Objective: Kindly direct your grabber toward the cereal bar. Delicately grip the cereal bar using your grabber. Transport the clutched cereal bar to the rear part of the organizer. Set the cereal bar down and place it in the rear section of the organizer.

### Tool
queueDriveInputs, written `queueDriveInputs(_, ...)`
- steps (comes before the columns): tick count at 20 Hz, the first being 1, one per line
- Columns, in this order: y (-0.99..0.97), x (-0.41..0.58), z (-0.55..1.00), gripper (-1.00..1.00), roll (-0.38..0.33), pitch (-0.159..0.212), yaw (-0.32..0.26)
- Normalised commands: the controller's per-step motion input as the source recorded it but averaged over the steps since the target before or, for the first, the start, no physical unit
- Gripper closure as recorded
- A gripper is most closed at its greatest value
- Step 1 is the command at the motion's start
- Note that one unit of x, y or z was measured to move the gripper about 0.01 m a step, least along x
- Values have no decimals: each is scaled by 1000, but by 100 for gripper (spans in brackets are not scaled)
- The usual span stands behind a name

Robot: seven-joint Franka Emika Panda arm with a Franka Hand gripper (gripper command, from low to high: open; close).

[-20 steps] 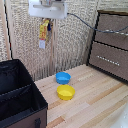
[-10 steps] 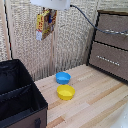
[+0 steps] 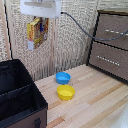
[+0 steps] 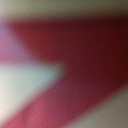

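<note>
High in the exterior view, the cereal bar (image 3: 34, 31), a yellow-orange box with red-brown print and a white lower end, hangs upright in the air. My grabber (image 3: 40, 24) is shut on it under the white block, its dark fingers alongside the box. Below and toward the exterior view's left stands the organizer (image 3: 20, 102), a black fabric box with a divider across it. The bar is above its far right edge. The wrist view is filled by a blurred red and white surface pressed close to the lens.
A blue bowl (image 3: 63, 77) and a yellow bowl (image 3: 65, 92) sit on the wooden table to the right of the organizer. A brown drawer cabinet (image 3: 111, 45) stands at the exterior view's right. A wicker screen backs the scene.
The grabber with the cereal bar has moved up and toward the exterior view's left, nearer the space above the organizer.
</note>
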Motion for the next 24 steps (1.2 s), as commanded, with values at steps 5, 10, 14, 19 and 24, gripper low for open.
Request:
queueDriveInputs(5,717,0,95,100,22,72,-101)
queueDriveInputs(10,695,0,120,100,27,54,-115)
queueDriveInputs(14,654,0,126,100,34,42,-135)
queueDriveInputs(19,649,0,126,100,35,40,-137)
queueDriveInputs(24,671,0,106,100,31,54,-125)
